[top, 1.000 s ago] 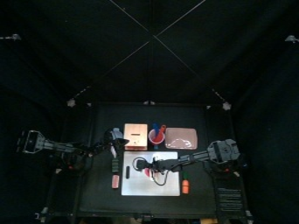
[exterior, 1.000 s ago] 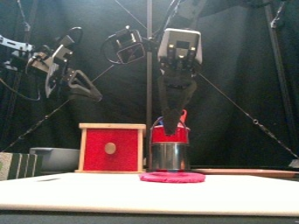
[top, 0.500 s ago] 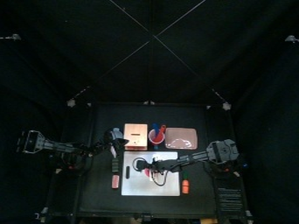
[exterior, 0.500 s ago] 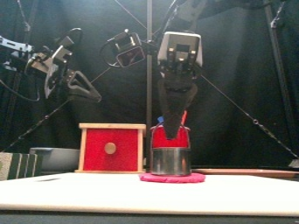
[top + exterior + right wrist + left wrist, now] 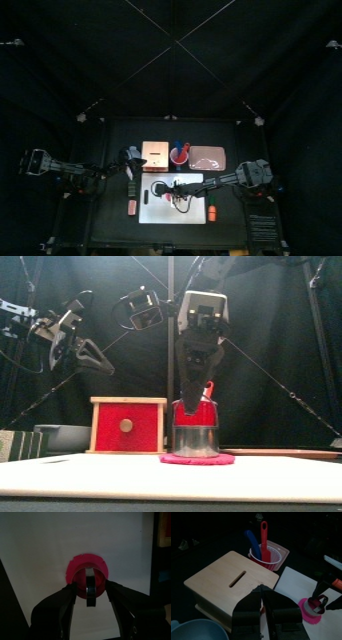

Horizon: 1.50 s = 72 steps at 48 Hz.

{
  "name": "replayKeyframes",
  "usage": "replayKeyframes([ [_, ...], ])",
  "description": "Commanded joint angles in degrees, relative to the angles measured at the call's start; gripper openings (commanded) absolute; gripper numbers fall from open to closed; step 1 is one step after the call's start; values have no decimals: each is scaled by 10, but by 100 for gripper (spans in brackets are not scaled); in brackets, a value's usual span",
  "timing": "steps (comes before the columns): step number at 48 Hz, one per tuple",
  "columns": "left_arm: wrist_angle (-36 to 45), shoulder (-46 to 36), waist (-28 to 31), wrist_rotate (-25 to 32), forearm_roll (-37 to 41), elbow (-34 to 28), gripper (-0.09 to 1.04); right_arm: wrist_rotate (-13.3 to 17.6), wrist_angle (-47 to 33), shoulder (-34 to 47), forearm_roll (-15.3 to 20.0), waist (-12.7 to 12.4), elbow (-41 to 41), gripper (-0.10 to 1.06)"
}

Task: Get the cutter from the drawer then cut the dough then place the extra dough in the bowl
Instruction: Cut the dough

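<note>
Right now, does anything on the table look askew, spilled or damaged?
Nothing stands out. The cutter stands upright, centred on the pink dough on the white board, with the right claw open around its wire handle. The wooden box has its red drawer shut, and the red cup stands upright.

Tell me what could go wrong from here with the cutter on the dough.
1. The cutter stands on the dough; lifted by its thin wire handle, it may drag the dough off the board.
2. The right gripper straddles that handle with its jaws apart; a poor grip could tip the cutter.
3. The red cup stands just behind; a swing back might knock it.
</note>
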Motion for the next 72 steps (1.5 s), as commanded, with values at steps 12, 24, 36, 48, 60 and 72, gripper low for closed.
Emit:
replayKeyframes([
  [12, 10, -3, -6, 5, 46, -40, 41, -2, -126, -145, -40, 1, 58, 84],
  [24, 9, 19, -46, 2, 141, -73, 41, 26, -344, -249, -80, -18, 214, 84],
  [36, -14, 94, -89, 0, 167, -100, 57, 30, -659, -299, -105, -80, 378, 84],
  [48, -96, 194, -117, -39, 136, -142, 82, -18, -858, -238, -27, -90, 458, 84],
  [60, -119, 275, -145, -49, 145, -182, 85, -190, -962, -167, 187, -27, 474, 84],
  [72, -128, 316, -181, -50, 134, -203, 85, -252, -1016, -131, 330, 80, 474, 84],
])
